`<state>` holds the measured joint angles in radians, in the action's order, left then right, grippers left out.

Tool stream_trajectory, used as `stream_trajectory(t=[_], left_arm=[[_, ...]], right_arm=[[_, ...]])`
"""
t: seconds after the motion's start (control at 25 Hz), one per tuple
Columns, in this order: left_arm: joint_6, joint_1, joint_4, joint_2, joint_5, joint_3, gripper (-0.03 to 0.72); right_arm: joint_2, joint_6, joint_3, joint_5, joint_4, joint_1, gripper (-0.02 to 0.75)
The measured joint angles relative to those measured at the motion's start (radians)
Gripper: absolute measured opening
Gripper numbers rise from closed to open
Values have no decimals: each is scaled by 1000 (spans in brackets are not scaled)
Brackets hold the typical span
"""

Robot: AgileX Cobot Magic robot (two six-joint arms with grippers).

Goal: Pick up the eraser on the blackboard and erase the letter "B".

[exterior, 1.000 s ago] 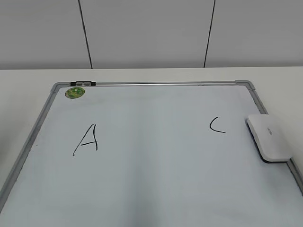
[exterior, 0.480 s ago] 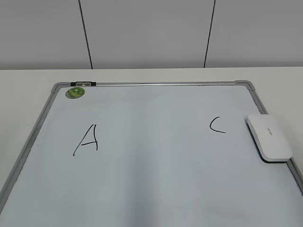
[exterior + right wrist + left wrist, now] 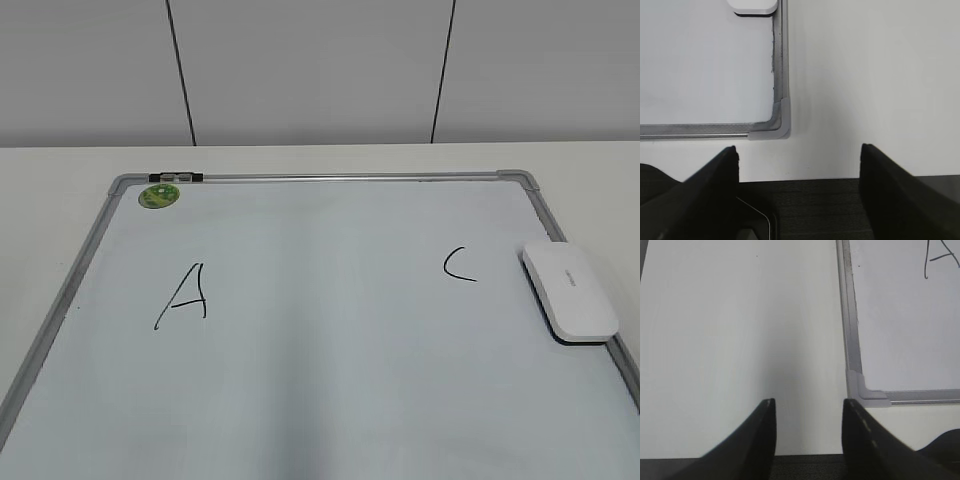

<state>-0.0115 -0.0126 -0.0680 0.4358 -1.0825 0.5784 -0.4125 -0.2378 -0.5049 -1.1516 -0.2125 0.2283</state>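
White eraser (image 3: pixel 568 292) lies at blackboard (image 3: pixel 330 400) right edge beside "C" (image 3: pixel 459 264); left gripper (image 3: pixel 808 412) and right gripper (image 3: pixel 799 156) both empty, fingers apart.

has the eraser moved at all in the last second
No. The eraser lies at the same spot on the blackboard's right edge, equally far from the letter C.

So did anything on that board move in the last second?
Nothing visibly changed. The flat white plastic eraser lies at the right edge of the grey-framed whiteboard, beside the black "C"; the black "A" and round green magnet stayed put. No "B" shows.
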Motion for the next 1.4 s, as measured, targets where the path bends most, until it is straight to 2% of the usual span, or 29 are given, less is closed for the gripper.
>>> stream_trajectory(t=[0.2, 0.52, 1.4], left_arm=[[-15, 0, -11, -32, 5, -56, 317], [-18, 0, -6, -40, 5, -59, 288], [-19, 0, 15, -40, 5, -60, 260]], right_arm=[[0, 14, 0, 2, -14, 0, 555], [0, 21, 1, 3, -15, 0, 555], [0, 184, 6, 10, 23, 0, 555]])
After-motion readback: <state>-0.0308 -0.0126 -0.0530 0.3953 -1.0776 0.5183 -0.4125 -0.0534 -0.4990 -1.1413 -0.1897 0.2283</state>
